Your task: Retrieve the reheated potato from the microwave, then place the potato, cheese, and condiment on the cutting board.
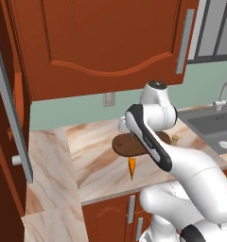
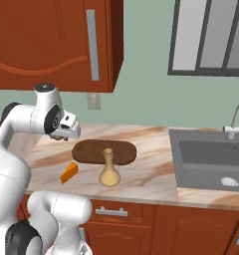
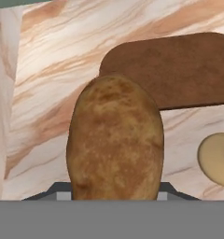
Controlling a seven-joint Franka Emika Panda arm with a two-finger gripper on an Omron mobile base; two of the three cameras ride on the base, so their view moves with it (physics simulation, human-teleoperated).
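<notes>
Above the counter beside the cutting board's left end, the gripper apparently grasps the potato.

The potato has a rough, mottled tan-brown skin, matt and faintly speckled. The cutting board looks like dark brown wood, smooth and matt. The desk is polished marble-like stone, cream with rust veins. The condiment bottle is smooth beige, perhaps ceramic or plastic; the view is too coarse to tell. The cheese is plain, flat orange. The sink is dull grey metal, the cabinets glossy reddish wood.
</notes>
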